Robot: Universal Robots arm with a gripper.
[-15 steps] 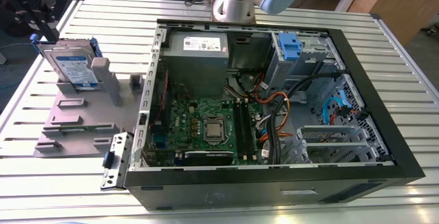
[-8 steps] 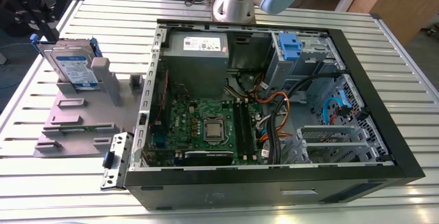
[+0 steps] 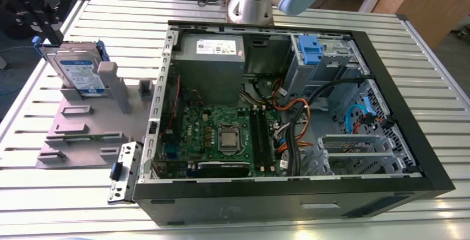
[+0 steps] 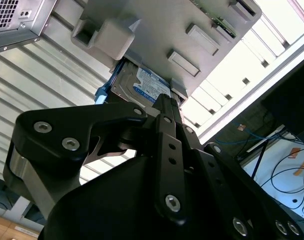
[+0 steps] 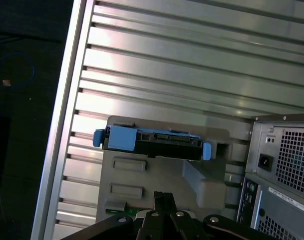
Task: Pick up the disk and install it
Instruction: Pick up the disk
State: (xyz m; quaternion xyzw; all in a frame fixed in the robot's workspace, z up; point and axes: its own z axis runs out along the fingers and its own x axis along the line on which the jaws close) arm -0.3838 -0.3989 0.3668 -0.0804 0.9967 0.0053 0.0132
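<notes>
In the exterior view, the disk is seen standing on edge in a grey holder on the slatted aluminium table. It stands at about nine o'clock from the open computer case, outside the case wall. The gripper is placed at roughly eleven o'clock from the disk, close above its upper edge, and no contact can be made out. Inside the case, the drive cage with a blue latch is found at about one o'clock from the motherboard, and no disk is seated there. Neither step of the task is judged to be done: the disk has not been lifted and nothing has been installed.

In the second wrist view, the gripper is shown with its black tips brought together and nothing caught between them. The disk is seen just beyond the tips, with its blue-and-white label facing the camera and the holder rising behind it.

In the first wrist view, the disk is viewed edge-on, with blue rails at both ends, resting in the holder. The gripper is seen pressed together short of the disk, and the power supply stands beside the holder.
</notes>
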